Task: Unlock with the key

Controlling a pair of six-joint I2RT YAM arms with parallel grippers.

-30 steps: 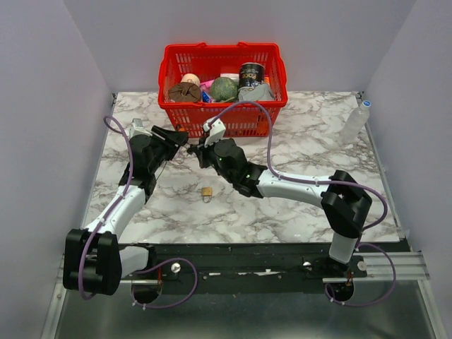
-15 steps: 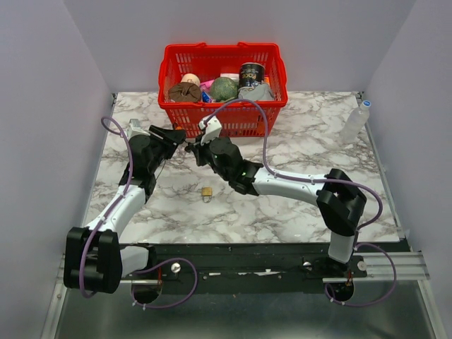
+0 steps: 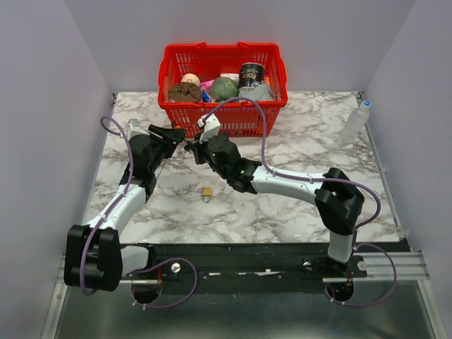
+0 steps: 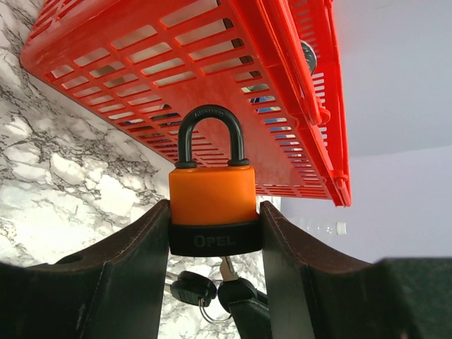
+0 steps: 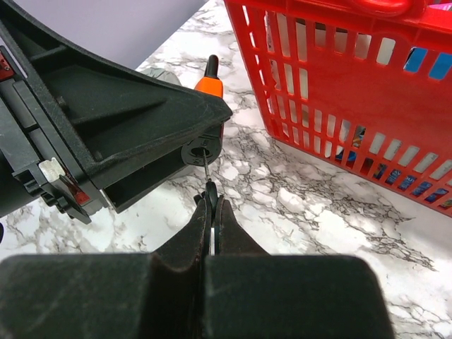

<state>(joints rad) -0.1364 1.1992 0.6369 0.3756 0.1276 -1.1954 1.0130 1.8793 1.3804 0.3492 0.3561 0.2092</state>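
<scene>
My left gripper [image 4: 215,206] is shut on the orange-and-black padlock [image 4: 212,194] and holds it above the table with its black shackle closed and pointing at the basket. My right gripper [image 5: 212,205] is shut on the black head of the key [image 5: 210,196]. The thin blade reaches the keyhole in the padlock's black bottom [image 5: 200,150]. In the left wrist view the key [image 4: 236,291] sits under the padlock, blade up into it, with a second black key [image 4: 191,288] hanging on a ring. In the top view the two grippers meet [image 3: 187,145] just in front of the basket.
A red basket [image 3: 176,113] full of items stands at the back, close behind the grippers. A small brass padlock [image 3: 206,192] lies on the marble table [image 3: 296,141] below them. A clear plastic bottle [image 3: 355,121] stands at the right edge.
My right gripper has moved a little left and back towards the left gripper, bringing the key up to the padlock. The left gripper has shifted only slightly.
</scene>
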